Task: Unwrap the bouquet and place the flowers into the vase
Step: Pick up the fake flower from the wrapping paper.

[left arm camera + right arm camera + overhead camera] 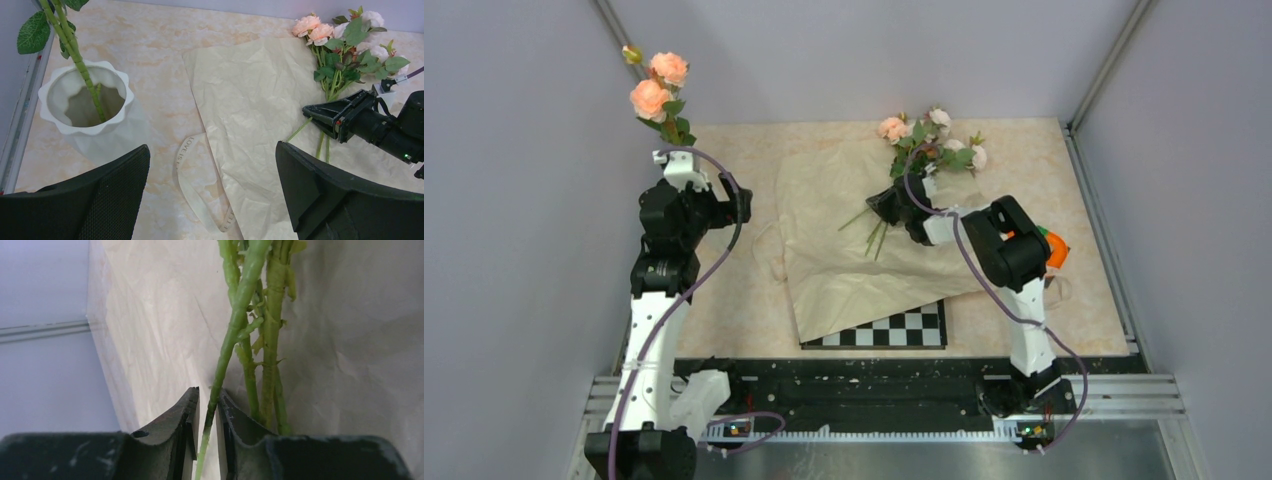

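Right gripper (207, 392): jaws stand narrowly apart on either side of a single green stem (235, 315), low on its length. The stem lies against one finger, but the pinch is not yet made. Two or three neighbouring stems run just beside it, outside the jaws.

Left gripper (212, 150): fully spread and empty, hanging beside the vase (115, 140).

The wrapping paper (250, 100) lies opened flat on the table (150, 40), and the ribbon (187, 165) lies loose at its edge. The remaining flowers (345, 50) lie as a bunch on the paper's far corner, well apart from the vase. One leafy rose stem (80, 65) already stands in the vase at the table's left side.

Assessment: unwrapping is complete and transfer is under way, with the next stem being selected. The next move calls for a firm hold on that one stem only. It must then be lifted clear of its neighbours without dragging them, carried across, and lowered cut end first into the vase mouth beside the standing stem.
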Controlling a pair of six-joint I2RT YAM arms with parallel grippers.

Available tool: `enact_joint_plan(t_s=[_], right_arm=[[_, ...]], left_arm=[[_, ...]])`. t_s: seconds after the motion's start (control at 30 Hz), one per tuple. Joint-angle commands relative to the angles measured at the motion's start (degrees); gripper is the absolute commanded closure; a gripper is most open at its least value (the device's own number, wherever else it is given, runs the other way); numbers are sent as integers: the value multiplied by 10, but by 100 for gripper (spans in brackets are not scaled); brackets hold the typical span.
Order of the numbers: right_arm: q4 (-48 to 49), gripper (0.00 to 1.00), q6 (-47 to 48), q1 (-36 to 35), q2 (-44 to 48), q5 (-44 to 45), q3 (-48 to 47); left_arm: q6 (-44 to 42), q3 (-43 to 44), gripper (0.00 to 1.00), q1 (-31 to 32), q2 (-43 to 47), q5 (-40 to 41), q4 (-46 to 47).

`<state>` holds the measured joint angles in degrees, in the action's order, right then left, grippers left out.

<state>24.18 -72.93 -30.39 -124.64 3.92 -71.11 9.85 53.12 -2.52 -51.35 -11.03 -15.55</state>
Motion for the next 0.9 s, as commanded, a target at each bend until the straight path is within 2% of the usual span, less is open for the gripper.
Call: enact_joint_plan(t_s=[0.0,0.3,0.57,0.87], right_arm=[[16,83,-10,-8,-6,31,-11],[70,100,-7,-7,59,65,52],[111,100,-3,-8,124,78,110],[113,100,59,-8,191,95,142]], left_arm=[[-8,-2,1,3,13,3,10],[-10,-3,1,3,15,4,10],[-10,-6,1,3,17,4,9],[-9,-6,1,3,16,3,9]])
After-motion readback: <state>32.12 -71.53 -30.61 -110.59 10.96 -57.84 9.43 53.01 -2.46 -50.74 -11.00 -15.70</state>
